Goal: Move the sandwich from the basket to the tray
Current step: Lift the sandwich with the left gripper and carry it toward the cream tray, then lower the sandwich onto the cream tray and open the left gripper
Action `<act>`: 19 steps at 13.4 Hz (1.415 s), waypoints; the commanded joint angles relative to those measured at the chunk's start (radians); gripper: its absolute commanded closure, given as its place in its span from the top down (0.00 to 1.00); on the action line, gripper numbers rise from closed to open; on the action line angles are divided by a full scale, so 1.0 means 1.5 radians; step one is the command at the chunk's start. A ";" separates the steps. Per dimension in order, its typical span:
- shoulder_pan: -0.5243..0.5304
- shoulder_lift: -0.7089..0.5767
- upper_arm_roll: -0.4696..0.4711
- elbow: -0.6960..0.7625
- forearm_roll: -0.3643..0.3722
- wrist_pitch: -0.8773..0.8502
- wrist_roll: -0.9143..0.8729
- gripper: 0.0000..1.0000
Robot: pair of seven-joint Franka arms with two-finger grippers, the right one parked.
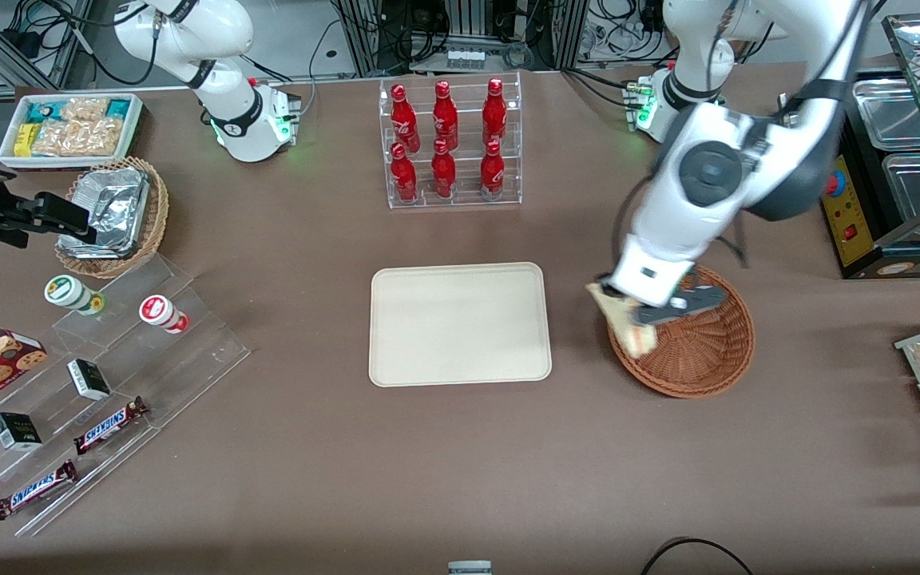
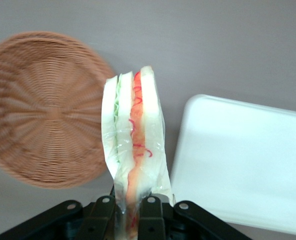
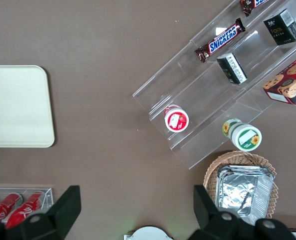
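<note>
The working arm is reaching down over the table from above, its white forearm angling toward the basket's (image 1: 695, 351) rim on the side facing the tray (image 1: 460, 323). The gripper (image 2: 127, 212) is hanging over that rim, its two black fingers (image 2: 103, 215) pinching the plastic-wrapped sandwich (image 2: 133, 145) by one end. The wedge is hanging clear of the wicker, with green filling on one cut layer and red-orange on the other. In the front view the sandwich (image 1: 628, 319) is showing at the basket's edge, between basket and tray.

A strip of bare brown table (image 1: 580, 335) is separating the tray's rounded rim from the basket. The tray is lying flat with nothing on it.

Toward the parked arm's end, two bars reading "SNICKERS" (image 1: 109, 425) are lying on a clear stepped stand (image 1: 132, 375). Red bottles (image 1: 446, 140) are standing in a clear rack, farther from the front camera than the tray.
</note>
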 commanded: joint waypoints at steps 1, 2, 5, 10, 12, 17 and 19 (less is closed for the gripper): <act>-0.091 0.122 0.004 0.124 0.021 -0.021 -0.013 0.00; -0.119 0.159 0.004 0.157 0.030 -0.020 -0.013 0.00; -0.188 0.256 0.007 0.237 0.045 -0.015 -0.049 0.00; -0.244 0.359 0.009 0.326 0.070 -0.010 -0.064 0.00; -0.258 0.380 0.009 0.328 0.089 0.013 -0.069 0.00; -0.276 0.413 0.010 0.328 0.096 0.034 -0.069 0.00; -0.275 0.415 0.011 0.327 0.096 0.034 -0.078 0.91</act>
